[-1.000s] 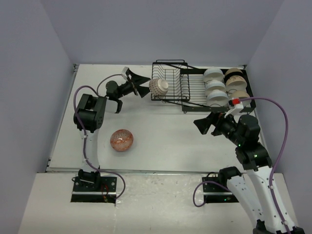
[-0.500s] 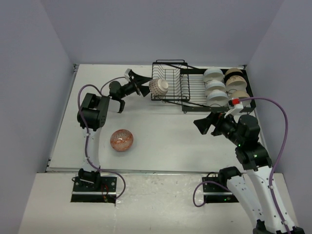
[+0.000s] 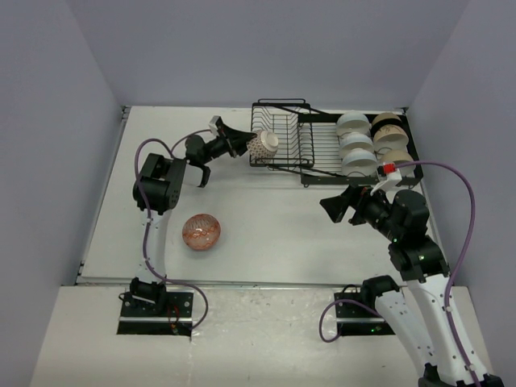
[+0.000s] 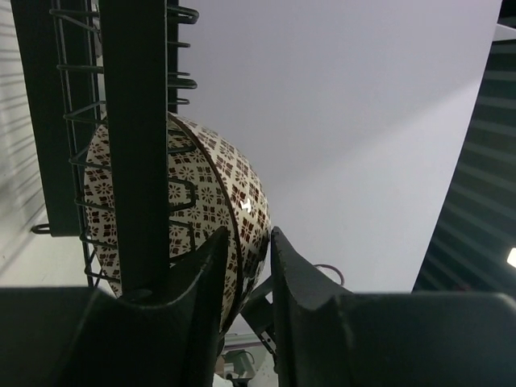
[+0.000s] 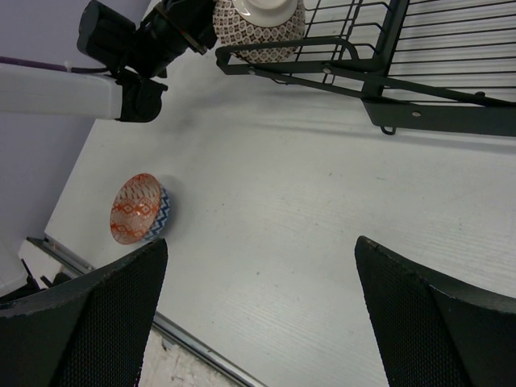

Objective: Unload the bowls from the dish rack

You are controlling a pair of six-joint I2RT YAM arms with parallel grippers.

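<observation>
A reddish-brown patterned bowl (image 3: 263, 143) (image 4: 226, 185) (image 5: 258, 20) stands on edge at the left end of the black wire dish rack (image 3: 282, 164) (image 4: 133, 121) (image 5: 419, 89). My left gripper (image 3: 242, 145) (image 4: 250, 234) reaches in from the left, closing on this bowl's rim with one finger on each side. White bowls (image 3: 355, 141) and beige bowls (image 3: 389, 133) stand in the rack's right section. My right gripper (image 3: 332, 208) (image 5: 262, 240) hangs open over bare table in front of the rack, holding nothing.
A bowl (image 3: 201, 232) (image 5: 139, 208) with an orange-red patterned inside and a blue zigzag outside lies on the table at the front left. The table's front edge has a metal rail (image 5: 193, 347). Grey walls close in both sides.
My left gripper has slid right onto the patterned bowl's rim and its jaws have narrowed round it. The right arm and the bowls have stayed put.
</observation>
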